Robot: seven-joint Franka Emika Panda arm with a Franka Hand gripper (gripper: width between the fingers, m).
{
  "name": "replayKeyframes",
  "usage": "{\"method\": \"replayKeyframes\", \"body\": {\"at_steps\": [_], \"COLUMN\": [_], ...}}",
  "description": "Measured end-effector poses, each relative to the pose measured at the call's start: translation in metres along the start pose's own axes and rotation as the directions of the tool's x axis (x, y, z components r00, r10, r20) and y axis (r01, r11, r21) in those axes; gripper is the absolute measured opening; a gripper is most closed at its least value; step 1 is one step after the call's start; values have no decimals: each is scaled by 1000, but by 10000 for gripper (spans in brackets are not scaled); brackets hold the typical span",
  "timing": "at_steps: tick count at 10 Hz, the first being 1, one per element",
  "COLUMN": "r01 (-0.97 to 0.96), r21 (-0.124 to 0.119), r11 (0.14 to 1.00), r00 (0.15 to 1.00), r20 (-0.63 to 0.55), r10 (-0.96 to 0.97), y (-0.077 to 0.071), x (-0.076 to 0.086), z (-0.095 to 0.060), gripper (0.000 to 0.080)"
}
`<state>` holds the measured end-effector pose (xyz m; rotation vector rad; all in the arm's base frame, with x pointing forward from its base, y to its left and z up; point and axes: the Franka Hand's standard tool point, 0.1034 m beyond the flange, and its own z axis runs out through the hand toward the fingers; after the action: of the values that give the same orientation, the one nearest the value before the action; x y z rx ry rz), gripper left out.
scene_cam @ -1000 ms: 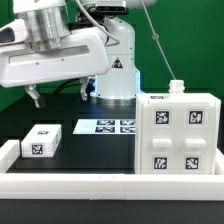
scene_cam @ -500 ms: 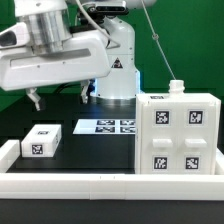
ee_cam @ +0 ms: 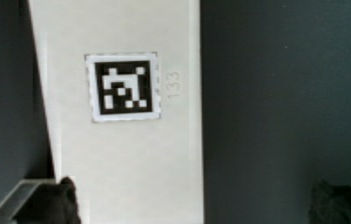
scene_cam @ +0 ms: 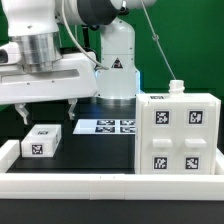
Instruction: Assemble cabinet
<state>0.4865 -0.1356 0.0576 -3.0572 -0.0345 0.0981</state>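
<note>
The cabinet (scene_cam: 180,135), a large white box with four tags on its front, stands at the exterior view's right. A small white block (scene_cam: 42,140) with a tag lies on the black table at the exterior view's left. My gripper (scene_cam: 47,112) hangs open just above this block, one finger on each side and neither touching it. In the wrist view the block (ee_cam: 127,120) is a long white piece with one tag, and my gripper (ee_cam: 193,208) shows two dark fingertips (ee_cam: 39,205) set wide apart, holding nothing.
The marker board (scene_cam: 108,126) lies flat behind the block, near the arm's white base (scene_cam: 118,75). A white raised rim (scene_cam: 80,185) runs along the table's front and left sides. A small white knob (scene_cam: 176,89) sits on the cabinet's top.
My gripper has dropped lower and shifted toward the exterior view's left, and now hangs close over the small white block. The block and the cabinet have not moved.
</note>
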Motion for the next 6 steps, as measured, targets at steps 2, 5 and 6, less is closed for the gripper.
{"method": "replayKeyframes", "body": {"at_steps": [2, 5, 6], "r01": [27, 62, 63], "r21": [-5, -30, -34], "r11": [1000, 998, 997], "r00": [1000, 998, 998], "r20": [-2, -11, -14], "r10": [-27, -62, -64], "y": [6, 31, 30], "x": [-2, -9, -8], "z": [2, 8, 10], "gripper": [649, 649, 649]}}
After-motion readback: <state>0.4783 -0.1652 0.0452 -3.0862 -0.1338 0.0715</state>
